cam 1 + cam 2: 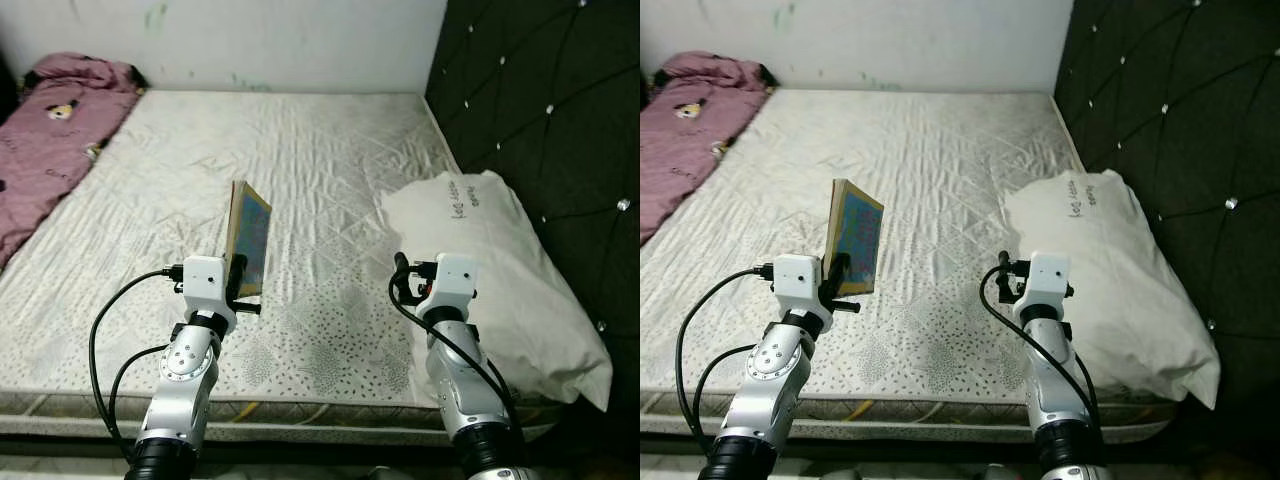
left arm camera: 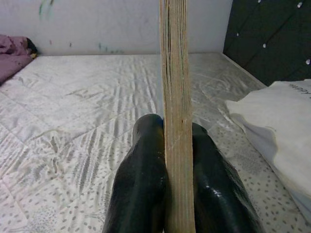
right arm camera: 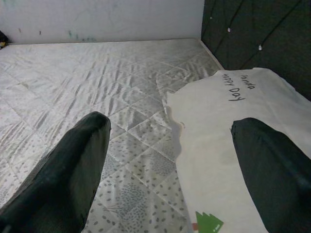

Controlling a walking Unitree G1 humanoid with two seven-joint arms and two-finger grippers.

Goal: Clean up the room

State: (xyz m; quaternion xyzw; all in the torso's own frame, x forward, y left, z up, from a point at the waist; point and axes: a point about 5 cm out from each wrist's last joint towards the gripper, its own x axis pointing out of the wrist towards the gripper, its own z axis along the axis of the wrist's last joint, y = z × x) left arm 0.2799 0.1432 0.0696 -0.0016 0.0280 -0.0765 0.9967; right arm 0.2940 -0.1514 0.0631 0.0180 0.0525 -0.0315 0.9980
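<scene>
— What do we have in the left pincer?

— We hold a thin book upright, above the near part of the bed. In the left wrist view our two black fingers press against its page edge from both sides, so the pincer is clamped on the book. Its colourful cover faces our right; we cannot read the blurred print on it.

— And the right pincer?

— It hangs over the mattress just beside the white pillow, with its fingers spread wide and nothing between them. One finger sits over the quilted sheet, the other over the pillow's edge. We see handwriting near the pillow's far end and a small green tree print near its close end.

— Where does the pillow lie?

— On the right side of the bed, against the dark tufted headboard.

— Anything else on the bed?

— A purple blanket lies bunched along the far left edge, well apart from the book. There seems to be a small cartoon figure on it, though we cannot tell for sure from here. The white wall runs behind the bed.
</scene>
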